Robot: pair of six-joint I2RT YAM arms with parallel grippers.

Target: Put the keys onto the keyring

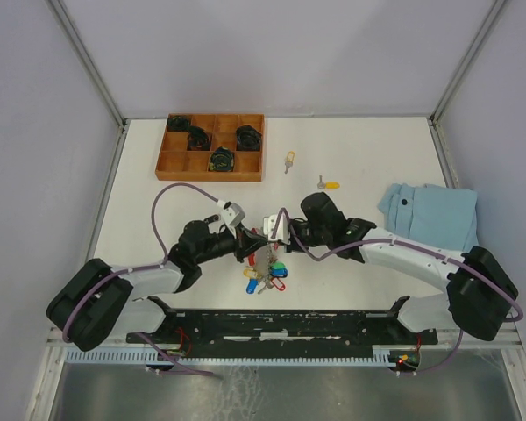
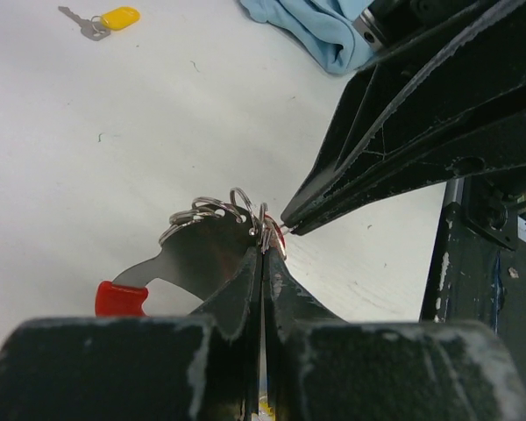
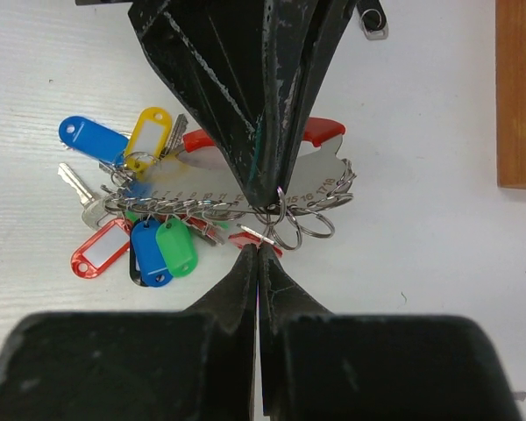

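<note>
— So where was the keyring [image 3: 202, 209]?

— Above the tabletop [image 1: 368, 149], towards its near edge, between the two arms. It was a silvery curved plate with red ends and a row of wire rings along it. Blue, yellow, red and green tags were fanned out to one side.

— And the pincers?

— Both met at the ring end of the bunch, tip nearly against tip. The left pincer [image 3: 265, 200] was squeezed tight, with a wire ring of the keyring nipped at its very tip. The right pincer [image 3: 258, 250] was closed too, with no gap between its fingers. Its tip sat right against the rings and a bit of red, but I couldn't tell whether it actually gripped anything.

— Were there loose keys [image 1: 330, 185]?

— Two, well apart from the bunch, farther back on the tabletop. One had a yellow tag. The other lay nearer the wooden tray [image 1: 210, 146], its tag small but also yellowish.

— What about the tray?

— It stood at the far left, divided into compartments, with dark round items in four of them.

— Anything on the right?

— A crumpled blue cloth [image 1: 430, 213] lay beside the right arm.
</note>
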